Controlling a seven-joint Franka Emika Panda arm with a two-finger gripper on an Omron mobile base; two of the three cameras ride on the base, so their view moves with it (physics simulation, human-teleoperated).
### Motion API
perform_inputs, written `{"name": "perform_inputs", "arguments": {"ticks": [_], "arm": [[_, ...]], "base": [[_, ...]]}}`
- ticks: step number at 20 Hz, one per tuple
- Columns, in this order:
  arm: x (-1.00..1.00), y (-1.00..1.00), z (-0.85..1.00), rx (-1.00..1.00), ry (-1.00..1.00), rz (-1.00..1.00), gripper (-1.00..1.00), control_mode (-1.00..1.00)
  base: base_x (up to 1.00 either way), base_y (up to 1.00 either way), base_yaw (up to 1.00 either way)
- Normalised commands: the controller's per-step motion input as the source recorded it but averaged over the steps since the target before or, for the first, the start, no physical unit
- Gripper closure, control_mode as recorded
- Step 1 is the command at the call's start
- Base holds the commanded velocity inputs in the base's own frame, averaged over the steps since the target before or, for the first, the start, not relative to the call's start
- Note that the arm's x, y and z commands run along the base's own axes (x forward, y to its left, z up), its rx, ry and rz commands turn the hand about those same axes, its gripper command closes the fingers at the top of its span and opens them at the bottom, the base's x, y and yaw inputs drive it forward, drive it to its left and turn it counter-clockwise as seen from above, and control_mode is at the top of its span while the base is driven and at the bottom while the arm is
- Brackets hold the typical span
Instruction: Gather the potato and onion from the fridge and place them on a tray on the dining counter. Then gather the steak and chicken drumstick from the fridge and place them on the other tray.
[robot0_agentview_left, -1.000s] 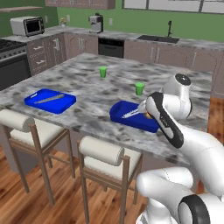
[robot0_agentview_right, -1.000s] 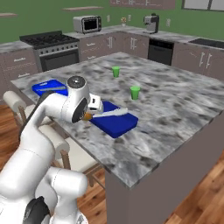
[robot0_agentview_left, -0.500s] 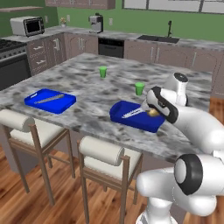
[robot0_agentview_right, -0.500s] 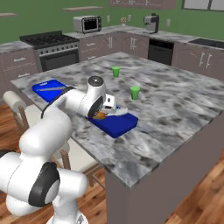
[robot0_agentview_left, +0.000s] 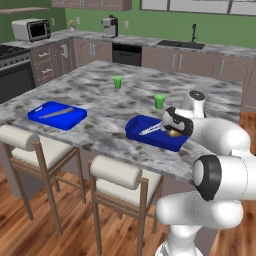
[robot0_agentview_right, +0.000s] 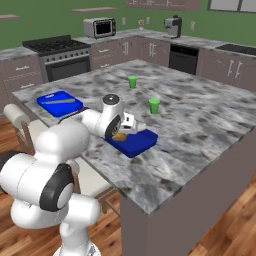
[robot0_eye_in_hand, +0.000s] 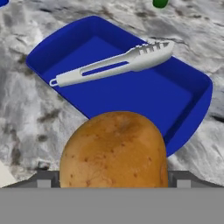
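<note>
My gripper (robot0_eye_in_hand: 113, 179) is shut on the potato (robot0_eye_in_hand: 113, 151), a brown speckled lump between the fingers. The potato (robot0_agentview_left: 174, 133) hangs just above the right end of the near blue tray (robot0_agentview_left: 152, 140) on the dining counter (robot0_agentview_left: 100, 95). From the right base view the potato (robot0_agentview_right: 120, 136) sits at the tray's (robot0_agentview_right: 141, 143) near-left edge under the gripper (robot0_agentview_right: 122, 132). Silver tongs (robot0_eye_in_hand: 118, 65) lie across the tray (robot0_eye_in_hand: 131, 98). The other blue tray (robot0_agentview_left: 55, 114) lies to the left. The onion, steak, drumstick and fridge are out of view.
Two green cups (robot0_agentview_left: 117, 82) (robot0_agentview_left: 159, 101) stand on the counter beyond the trays. Two padded stools (robot0_agentview_left: 117, 172) (robot0_agentview_left: 20, 137) are tucked under the counter's near edge. A stove, microwave (robot0_agentview_right: 100, 26) and sink line the far walls.
The gripper with the potato has edged a little lower and farther over the near tray. The arm's elbow has risen.
</note>
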Motion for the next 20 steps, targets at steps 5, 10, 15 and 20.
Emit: {"name": "perform_inputs", "arguments": {"ticks": [5,10,15,20], "arm": [[0.48,-0.22,-0.28,-0.02,0.00,-0.03,1.00,-1.00],[0.44,-0.25,-0.21,0.00,0.02,0.00,1.00,-1.00],[0.31,-0.22,-0.25,0.00,0.02,-0.01,1.00,-1.00],[0.31,-0.16,-0.23,0.00,0.02,-0.02,1.00,-1.00]], "base": [[0.00,0.00,0.00],[0.00,0.00,0.00],[0.00,0.00,0.00],[0.00,0.00,0.00]]}}
